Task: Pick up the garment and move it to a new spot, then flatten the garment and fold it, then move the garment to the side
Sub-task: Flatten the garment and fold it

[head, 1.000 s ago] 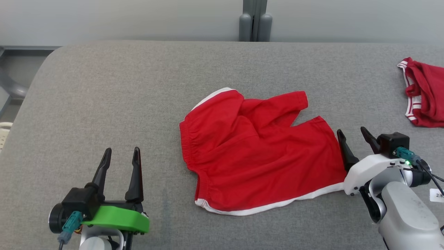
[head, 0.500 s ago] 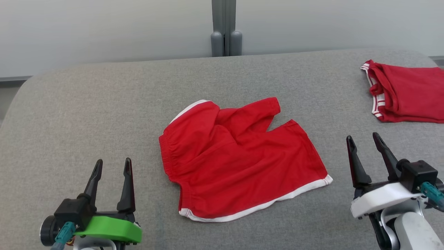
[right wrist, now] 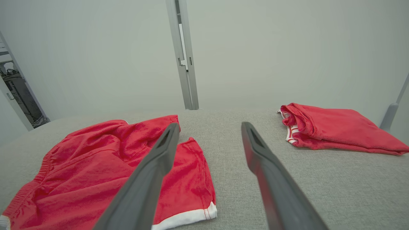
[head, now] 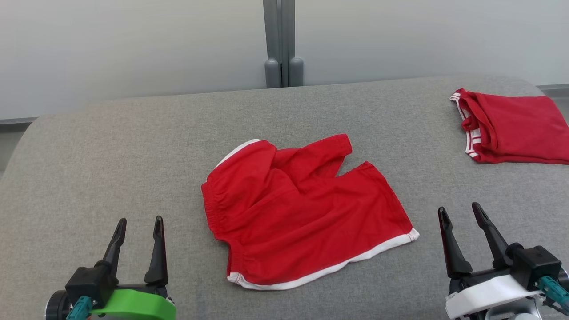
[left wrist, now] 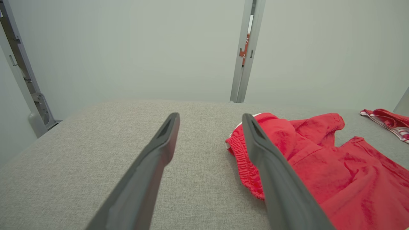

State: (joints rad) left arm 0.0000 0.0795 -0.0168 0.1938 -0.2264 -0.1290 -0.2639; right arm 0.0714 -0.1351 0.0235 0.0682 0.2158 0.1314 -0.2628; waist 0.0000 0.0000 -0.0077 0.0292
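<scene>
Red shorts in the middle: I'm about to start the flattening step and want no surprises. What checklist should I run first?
1. Left gripper open, empty: ok.
2. Right gripper open, empty: ok.
3. Red shorts lie free on the grey surface, touched by neither gripper: ok.
4. Shorts flat: not ok; far leg bunched, fabric creased.
5. Folded red garment at far right lies apart from the shorts: ok.
6. Layers underneath smooth: cannot tell.

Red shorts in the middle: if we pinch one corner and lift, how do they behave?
Likely floppy: the shorts lie wrinkled with one leg folded over, so they'd drape and hang. Probably light, being thin cloth lying nearly flat. Pushed, they'd likely bunch rather than slide, given the rough grey fabric surface.
</scene>
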